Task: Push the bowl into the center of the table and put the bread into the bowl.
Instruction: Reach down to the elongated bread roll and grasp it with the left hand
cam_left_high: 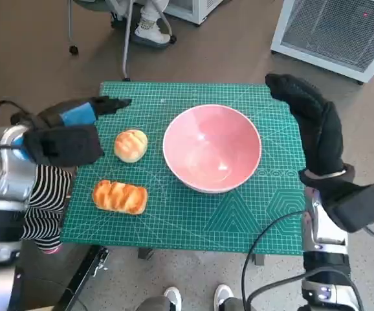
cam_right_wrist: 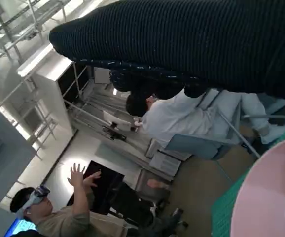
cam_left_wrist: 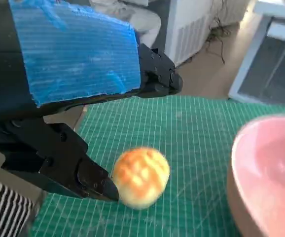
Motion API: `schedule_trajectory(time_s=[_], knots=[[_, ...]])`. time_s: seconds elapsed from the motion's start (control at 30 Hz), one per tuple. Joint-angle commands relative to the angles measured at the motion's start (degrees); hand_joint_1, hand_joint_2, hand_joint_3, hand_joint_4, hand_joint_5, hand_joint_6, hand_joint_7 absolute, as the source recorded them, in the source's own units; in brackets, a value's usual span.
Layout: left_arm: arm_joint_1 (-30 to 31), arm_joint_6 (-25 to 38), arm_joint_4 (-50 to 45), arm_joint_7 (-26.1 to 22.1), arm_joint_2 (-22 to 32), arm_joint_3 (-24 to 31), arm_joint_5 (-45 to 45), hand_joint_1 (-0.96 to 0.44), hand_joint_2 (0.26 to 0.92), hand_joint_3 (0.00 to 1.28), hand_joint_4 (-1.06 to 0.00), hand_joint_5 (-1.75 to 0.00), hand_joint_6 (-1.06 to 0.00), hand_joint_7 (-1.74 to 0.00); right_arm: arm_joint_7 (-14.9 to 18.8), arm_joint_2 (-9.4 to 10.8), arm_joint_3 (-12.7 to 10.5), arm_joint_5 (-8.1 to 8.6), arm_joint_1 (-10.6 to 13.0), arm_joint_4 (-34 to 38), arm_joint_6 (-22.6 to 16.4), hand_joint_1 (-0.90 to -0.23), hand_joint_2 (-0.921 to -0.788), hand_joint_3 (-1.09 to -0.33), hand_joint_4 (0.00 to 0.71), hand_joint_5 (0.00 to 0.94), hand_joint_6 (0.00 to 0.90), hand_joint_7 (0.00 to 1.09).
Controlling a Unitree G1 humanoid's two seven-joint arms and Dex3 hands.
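The pink bowl (cam_left_high: 212, 148) sits on the green cutting mat (cam_left_high: 193, 220), right of the mat's middle; its rim also shows in the left wrist view (cam_left_wrist: 268, 177) and the right wrist view (cam_right_wrist: 275, 197). A round bread roll (cam_left_high: 131, 144) (cam_left_wrist: 141, 177) lies just left of the bowl. A long braided bread (cam_left_high: 120, 196) lies nearer the front left. My left hand (cam_left_high: 77, 126) hovers over the mat's left edge, open, its fingers (cam_left_wrist: 90, 182) spread above the level of the round roll without touching it. My right hand (cam_left_high: 310, 120) is held up beside the bowl's right side, empty.
A white appliance with a vented grille (cam_left_high: 336, 29) stands on the floor at the back right. Chair legs and a person's feet (cam_left_high: 149, 29) are beyond the table. Two people (cam_right_wrist: 182, 116) show in the right wrist view. Shoes (cam_left_high: 197, 297) are at the front edge.
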Motion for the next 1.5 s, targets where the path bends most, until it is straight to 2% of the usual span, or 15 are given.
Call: schedule_trajectory(time_s=[0.03,0.27,0.47,0.77,1.03,1.17,1.33,1.5], knots=[[4.54,4.18,-8.03,-6.77,2.85,0.09,-2.42,0.03,0.731,0.01,-0.09,0.00,-0.32,-0.01,0.12,0.24,-0.08,0.98,1.94,-0.33,1.04,-0.803,-0.921,-0.713,0.220,0.006,0.044,0.59],[9.76,9.18,-16.18,-12.17,4.73,-1.48,-0.99,0.00,0.726,0.01,-0.09,0.00,-0.34,-0.01,0.35,0.37,0.05,1.25,1.93,-0.14,1.46,-0.782,-0.921,-0.718,0.219,0.004,0.044,0.59],[12.78,10.24,-18.12,-12.08,4.72,-4.16,2.03,-0.05,0.728,0.01,-0.10,0.00,-0.34,-0.01,0.57,0.31,0.16,1.63,1.52,0.27,1.97,-0.772,-0.921,-0.730,0.212,0.001,0.039,0.59],[14.30,8.46,-14.04,-9.66,2.89,-7.24,4.34,-0.05,0.726,0.01,-0.11,0.00,-0.34,-0.01,0.42,0.30,0.65,1.76,1.47,-0.27,2.80,-0.774,-0.921,-0.732,0.204,0.000,0.025,0.58],[14.11,0.15,-5.29,-5.64,0.77,-8.78,3.45,-0.05,0.723,0.01,-0.13,-0.01,-0.34,0.00,1.05,0.27,1.00,2.17,1.86,-0.71,3.16,-0.778,-0.921,-0.733,0.191,0.000,0.011,0.58],[13.74,-3.13,-0.66,-1.90,-0.45,-9.73,4.93,-0.05,0.720,0.01,-0.14,-0.01,-0.34,0.00,1.43,0.21,0.98,2.39,2.01,-0.92,3.33,-0.778,-0.921,-0.733,0.184,0.000,0.008,0.58],[13.79,-4.62,3.18,2.56,-1.76,-10.91,7.16,-0.05,0.718,0.00,-0.14,-0.01,-0.34,0.00,1.68,0.21,0.87,2.47,2.18,-1.17,3.51,-0.777,-0.921,-0.734,0.178,0.000,0.005,0.58],[14.65,-4.64,5.64,8.99,-3.82,-12.47,10.82,-0.07,0.720,0.00,-0.15,-0.01,-0.33,0.00,2.01,0.34,0.84,2.54,2.59,-0.93,3.04,-0.770,-0.921,-0.737,0.176,0.000,0.003,0.59]])
